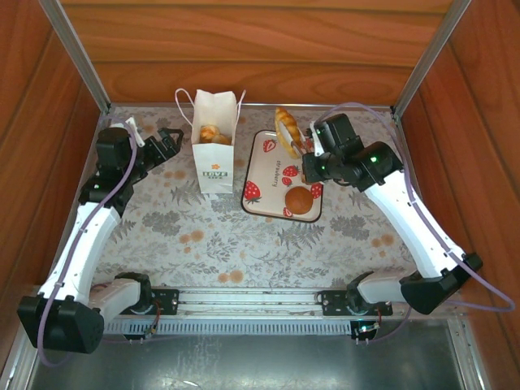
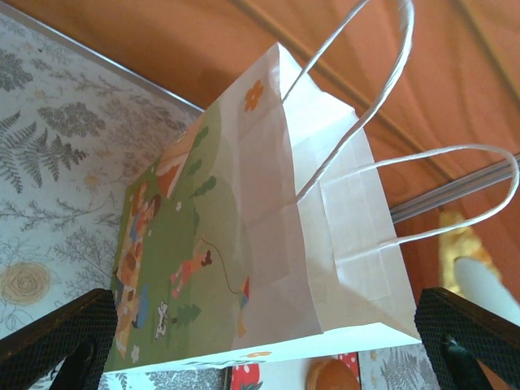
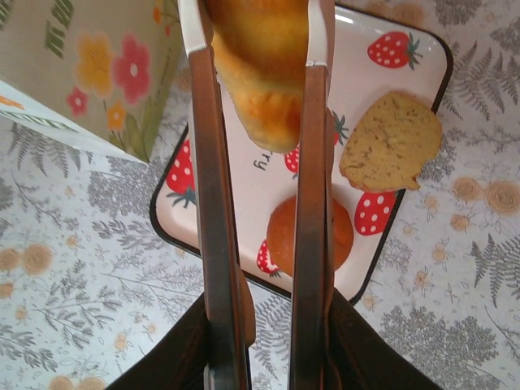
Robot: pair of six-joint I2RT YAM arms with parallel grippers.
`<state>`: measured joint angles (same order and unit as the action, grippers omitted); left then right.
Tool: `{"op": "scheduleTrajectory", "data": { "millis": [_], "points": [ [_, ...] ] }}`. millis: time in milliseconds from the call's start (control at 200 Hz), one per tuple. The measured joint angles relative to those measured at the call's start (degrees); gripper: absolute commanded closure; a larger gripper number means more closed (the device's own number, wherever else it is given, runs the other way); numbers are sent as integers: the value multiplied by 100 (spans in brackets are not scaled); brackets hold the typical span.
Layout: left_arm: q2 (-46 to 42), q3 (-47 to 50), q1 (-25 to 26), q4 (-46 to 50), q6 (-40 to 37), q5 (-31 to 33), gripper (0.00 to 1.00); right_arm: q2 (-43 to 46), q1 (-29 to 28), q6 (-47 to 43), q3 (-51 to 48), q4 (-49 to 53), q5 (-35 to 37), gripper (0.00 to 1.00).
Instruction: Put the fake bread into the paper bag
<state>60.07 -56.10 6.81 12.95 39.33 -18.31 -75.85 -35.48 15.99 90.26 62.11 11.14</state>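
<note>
Moving the golden oblong roll over to the paper bag looks like the step here. The right end effector is pinched narrow on the roll, above the top edge of the strawberry tray, upper middle of the top view. The bag stands just left of the tray. I'd stay high, clear the loop handles, centre over the mouth, then let go. The left end effector is wide open by the bag's left side, can't tell if it touches. Two pastries peek out of the bag, and anything deeper is hidden. The roll's top is cut off in the wrist view.
</note>
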Motion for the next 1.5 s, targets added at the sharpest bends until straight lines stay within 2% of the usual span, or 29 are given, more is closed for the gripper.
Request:
{"op": "scheduleTrajectory", "data": {
  "millis": [500, 865, 1100, 1210, 1309, 1504],
  "points": [
    [501, -507, 0, 234, -101, -330, 4, -428, -11, -105, 1399, 0, -203, 76],
    [925, -874, 0, 256, -94, -525, 7, -1497, -352, -402, 3189, 173, -389, 76],
    [1419, -1121, 57, 247, -79, -656, 22, -2472, -686, -566, 4454, 306, -503, 76],
    [1744, -1292, 146, 247, -105, -656, 26, -2909, -802, -625, 4929, 372, -546, 76],
    [1978, -1425, 254, 249, -140, -634, 29, -3167, -883, -627, 5086, 385, -573, 76],
    [2304, -1729, 446, 345, -295, -444, 43, -3504, -957, -623, 5090, 404, -586, 76]
  ]
}}
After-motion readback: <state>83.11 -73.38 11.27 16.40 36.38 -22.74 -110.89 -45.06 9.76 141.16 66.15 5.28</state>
